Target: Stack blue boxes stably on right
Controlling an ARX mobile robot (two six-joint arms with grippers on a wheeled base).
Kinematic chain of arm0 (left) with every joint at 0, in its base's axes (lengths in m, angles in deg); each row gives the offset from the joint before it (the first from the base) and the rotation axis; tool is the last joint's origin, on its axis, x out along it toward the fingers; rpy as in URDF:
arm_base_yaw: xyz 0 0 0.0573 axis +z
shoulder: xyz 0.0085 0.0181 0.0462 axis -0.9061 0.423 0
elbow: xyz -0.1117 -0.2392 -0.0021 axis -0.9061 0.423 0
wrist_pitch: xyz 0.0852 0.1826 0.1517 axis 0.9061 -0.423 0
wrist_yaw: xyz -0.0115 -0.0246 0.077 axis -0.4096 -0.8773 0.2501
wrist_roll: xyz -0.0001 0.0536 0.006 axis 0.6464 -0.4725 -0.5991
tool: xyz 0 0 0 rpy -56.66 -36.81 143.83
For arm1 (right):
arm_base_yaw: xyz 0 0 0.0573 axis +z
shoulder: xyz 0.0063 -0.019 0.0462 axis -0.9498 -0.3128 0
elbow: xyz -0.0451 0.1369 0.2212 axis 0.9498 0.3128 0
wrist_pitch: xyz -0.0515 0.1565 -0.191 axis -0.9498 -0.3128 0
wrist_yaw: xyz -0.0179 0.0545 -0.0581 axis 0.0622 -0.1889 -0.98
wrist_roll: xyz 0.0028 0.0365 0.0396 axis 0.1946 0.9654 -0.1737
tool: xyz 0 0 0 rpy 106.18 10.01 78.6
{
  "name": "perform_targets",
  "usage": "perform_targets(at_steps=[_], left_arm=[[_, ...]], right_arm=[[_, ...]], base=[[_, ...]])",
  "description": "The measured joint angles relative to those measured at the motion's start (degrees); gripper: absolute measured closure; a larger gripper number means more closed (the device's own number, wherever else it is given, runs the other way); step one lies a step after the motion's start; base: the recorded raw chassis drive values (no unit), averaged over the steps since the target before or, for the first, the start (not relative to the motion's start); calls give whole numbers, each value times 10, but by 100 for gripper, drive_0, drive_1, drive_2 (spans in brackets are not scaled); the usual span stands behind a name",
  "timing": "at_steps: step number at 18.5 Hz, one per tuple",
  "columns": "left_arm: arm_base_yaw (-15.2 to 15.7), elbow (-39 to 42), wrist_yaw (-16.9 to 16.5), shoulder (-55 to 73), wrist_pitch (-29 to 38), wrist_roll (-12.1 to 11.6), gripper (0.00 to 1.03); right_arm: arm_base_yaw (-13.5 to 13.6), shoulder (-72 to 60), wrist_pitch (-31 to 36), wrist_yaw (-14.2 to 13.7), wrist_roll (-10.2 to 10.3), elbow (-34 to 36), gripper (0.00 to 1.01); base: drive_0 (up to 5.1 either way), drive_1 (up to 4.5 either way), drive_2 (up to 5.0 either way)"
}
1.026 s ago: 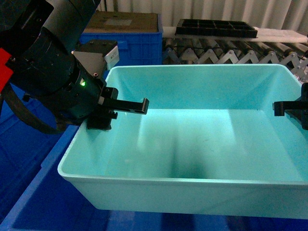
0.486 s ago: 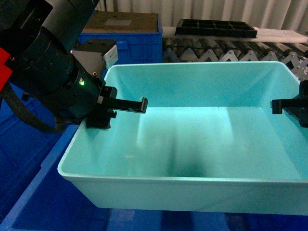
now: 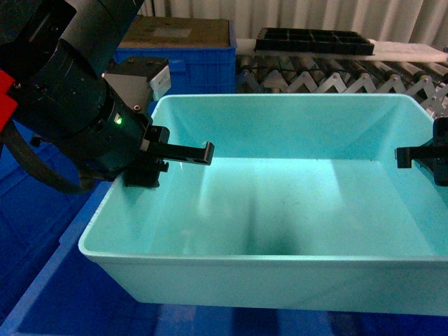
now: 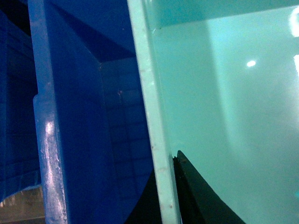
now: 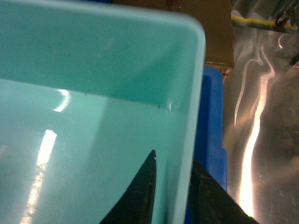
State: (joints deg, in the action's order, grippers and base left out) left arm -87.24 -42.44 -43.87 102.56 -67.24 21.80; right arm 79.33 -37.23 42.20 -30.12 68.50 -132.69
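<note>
- Left gripper: closed on the left rim of the turquoise tub. The left wrist view shows one black finger pressed to the inner wall and dark material against the outer side of the rim; the wall is pinched between.
- Right gripper: clamped on the tub's right rim. The right wrist view shows the rim passing between two dark fingers, one inside, one outside.
- Location of tub: held by both arms at the centre of the head view, its open mouth up, over a royal-blue crate whose wall shows at 7 o'clock.
- Change over the last second: the tub's near-left corner has moved slightly outward toward 8 o'clock and sits about level with before in the view; both grips are unchanged. Judged: the tub is being held over the crate below, so placement is under way and not complete.
- Risk, judged: the glossy sloping walls may slip in a narrow pinch; both sides should descend evenly.
- Surroundings: a second royal-blue crate at 11 o'clock carries a brown panel. A roller conveyor at 1 o'clock bears a black divided tray. Pale curtains close the background. A shiny metal surface lies beside the crate in the right wrist view.
</note>
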Motion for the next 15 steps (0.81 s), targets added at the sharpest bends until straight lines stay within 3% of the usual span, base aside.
perform_targets(at_steps=[1,2,3,15], left_arm=[[-5,0,-10,-2,0,-25,73],[-7,0,-11,-3,1,-29,38],[-5,0,-11,-3,2,-29,4],[43,-7,-44,-81,5,-19,5]], right_arm=[[5,0,3,2,-27,-4,55],[7,0,3,3,-32,-6,20],[7,0,4,6,-33,-6,4],[-24,37,0,28,-38,-53,3]], base=[[0,0,0],[0,0,0],[0,0,0],[0,0,0]])
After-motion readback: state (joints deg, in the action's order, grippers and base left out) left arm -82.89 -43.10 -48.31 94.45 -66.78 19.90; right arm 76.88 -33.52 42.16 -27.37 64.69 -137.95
